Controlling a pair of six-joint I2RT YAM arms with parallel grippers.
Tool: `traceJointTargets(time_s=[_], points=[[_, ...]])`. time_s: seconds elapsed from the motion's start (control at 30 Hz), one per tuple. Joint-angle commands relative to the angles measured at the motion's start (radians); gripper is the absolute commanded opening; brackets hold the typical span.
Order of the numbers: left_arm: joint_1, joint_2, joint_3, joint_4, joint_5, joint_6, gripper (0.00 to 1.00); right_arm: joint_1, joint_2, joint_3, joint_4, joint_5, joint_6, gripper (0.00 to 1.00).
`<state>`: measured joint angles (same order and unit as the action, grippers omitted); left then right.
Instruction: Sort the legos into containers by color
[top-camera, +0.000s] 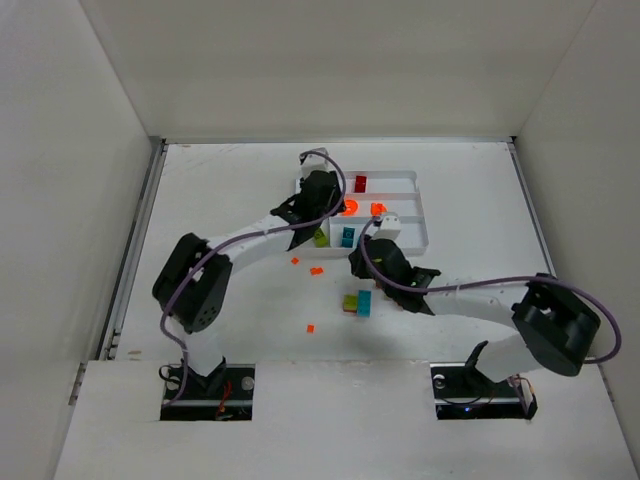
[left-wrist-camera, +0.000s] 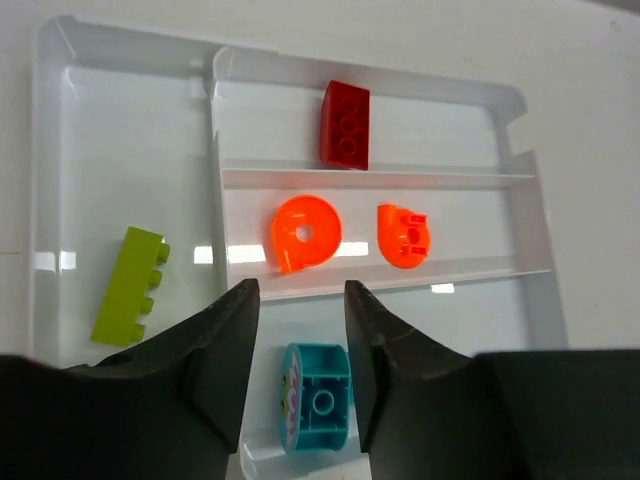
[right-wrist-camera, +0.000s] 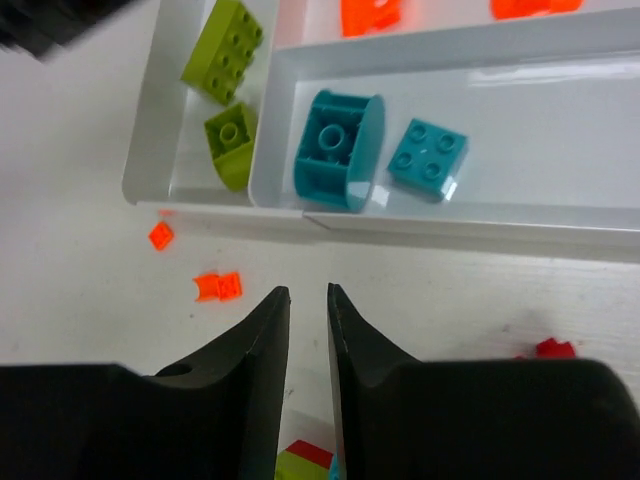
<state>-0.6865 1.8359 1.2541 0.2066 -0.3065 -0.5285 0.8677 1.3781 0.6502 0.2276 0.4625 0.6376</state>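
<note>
The white tray (top-camera: 425, 215) holds a red brick (left-wrist-camera: 345, 124) in one long section, two orange round pieces (left-wrist-camera: 306, 232) in the middle one, and a teal rounded brick (left-wrist-camera: 318, 400) and a teal square brick (right-wrist-camera: 428, 158) in the nearest one. Two lime bricks (right-wrist-camera: 224, 49) lie in the tall section. My left gripper (left-wrist-camera: 300, 285) hovers open and empty over the tray above the teal rounded brick. My right gripper (right-wrist-camera: 308, 290) is empty, jaws only narrowly apart, over the table just in front of the tray (right-wrist-camera: 450, 225).
A stack of lime, teal and red bricks (top-camera: 357, 303) stands on the table near my right gripper. Small orange pieces (right-wrist-camera: 218, 287) lie left of it, one more nearer the front (top-camera: 310, 328). A tiny red piece (right-wrist-camera: 553, 348) lies to the right.
</note>
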Motion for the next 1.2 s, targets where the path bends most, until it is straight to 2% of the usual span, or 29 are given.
traceJointTargets(time_s=[0.0, 0.07, 0.17, 0.37, 0.5, 0.57, 0.7, 0.77, 1.17], points=[[0.015, -0.183, -0.111, 0.063, -0.008, 0.002, 0.34, 0.056, 0.093, 0.075, 0.071, -0.022, -0.021, 0.30], [0.028, -0.266, -0.200, 0.068, -0.011, -0.004, 0.32, 0.086, 0.162, 0.117, 0.085, -0.025, -0.026, 0.41], [0.052, -0.384, -0.347, 0.071, -0.023, -0.014, 0.32, 0.110, 0.251, 0.181, 0.082, -0.038, -0.042, 0.49], [0.092, -0.538, -0.594, 0.059, -0.037, -0.041, 0.33, 0.130, 0.381, 0.282, 0.064, -0.039, -0.070, 0.49], [0.107, -0.538, -0.691, 0.069, -0.034, -0.051, 0.35, 0.130, 0.427, 0.325, 0.029, -0.038, -0.087, 0.48], [0.109, -0.514, -0.705, 0.083, -0.026, -0.051, 0.36, 0.130, 0.441, 0.342, 0.007, -0.035, -0.095, 0.49], [0.101, -0.475, -0.707, 0.123, -0.010, -0.047, 0.39, 0.130, 0.463, 0.368, -0.020, -0.039, -0.102, 0.58], [0.095, -0.452, -0.693, 0.126, -0.008, -0.042, 0.41, 0.135, 0.473, 0.382, -0.034, -0.035, -0.107, 0.58], [0.086, -0.379, -0.682, 0.152, -0.020, -0.053, 0.42, 0.156, 0.526, 0.447, -0.083, -0.021, -0.157, 0.41]])
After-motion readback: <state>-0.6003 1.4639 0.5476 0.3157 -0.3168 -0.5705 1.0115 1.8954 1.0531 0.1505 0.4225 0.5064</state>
